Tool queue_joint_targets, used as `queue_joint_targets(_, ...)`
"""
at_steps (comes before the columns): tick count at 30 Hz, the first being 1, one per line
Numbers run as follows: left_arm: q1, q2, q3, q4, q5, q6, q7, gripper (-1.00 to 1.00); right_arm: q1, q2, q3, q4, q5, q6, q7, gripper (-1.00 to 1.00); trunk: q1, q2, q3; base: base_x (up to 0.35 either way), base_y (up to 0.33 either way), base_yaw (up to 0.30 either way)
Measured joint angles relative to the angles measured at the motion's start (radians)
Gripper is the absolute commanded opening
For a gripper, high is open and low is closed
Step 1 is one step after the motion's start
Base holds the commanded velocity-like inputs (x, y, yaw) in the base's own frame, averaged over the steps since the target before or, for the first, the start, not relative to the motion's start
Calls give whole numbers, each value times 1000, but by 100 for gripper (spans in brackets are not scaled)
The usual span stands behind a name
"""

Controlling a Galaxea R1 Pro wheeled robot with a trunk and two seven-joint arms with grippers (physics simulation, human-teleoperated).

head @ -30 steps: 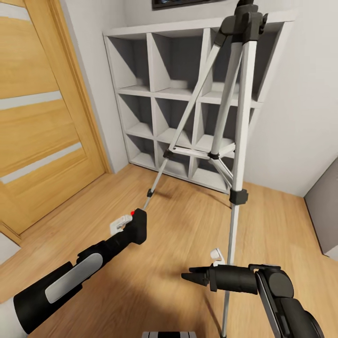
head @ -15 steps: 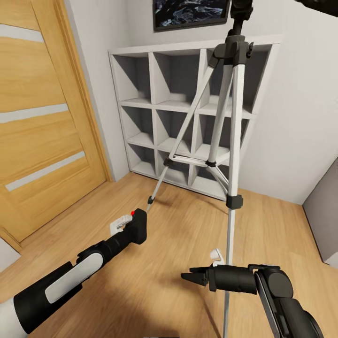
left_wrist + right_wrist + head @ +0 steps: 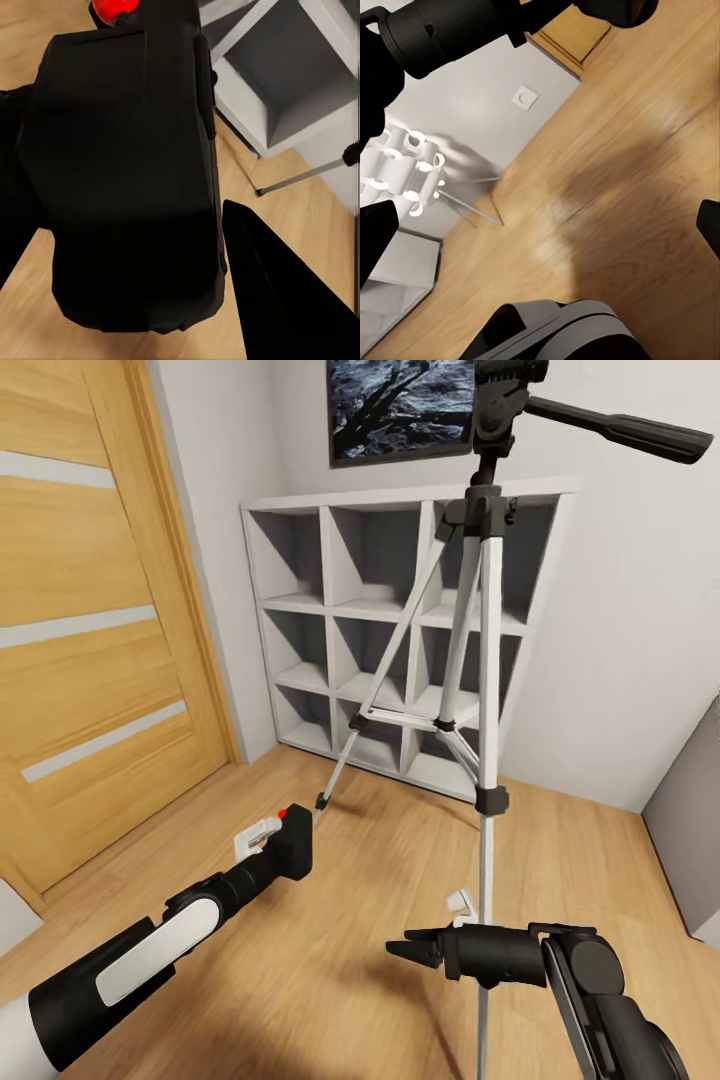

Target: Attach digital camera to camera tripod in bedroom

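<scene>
Digital camera (image 3: 292,847) clamped in left tool (image 3: 268,848), held low at 7 o'clock from camera tripod (image 3: 487,660), red button up for mounting on head. Right tool (image 3: 408,948) released, free to steady tripod.

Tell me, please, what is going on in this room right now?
The robot's left gripper holds a small black camera low over the wood floor. The tripod stands just ahead, in front of a white shelf, with nothing mounted on its head. The right gripper is open and empty beside a tripod leg.
</scene>
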Motion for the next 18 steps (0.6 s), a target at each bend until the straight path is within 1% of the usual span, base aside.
queue_joint_targets(18,0,0,-1,0,0,2,1,-100,0,-1,0,0,0,0,0,100,-8,4,70,0,0,0)
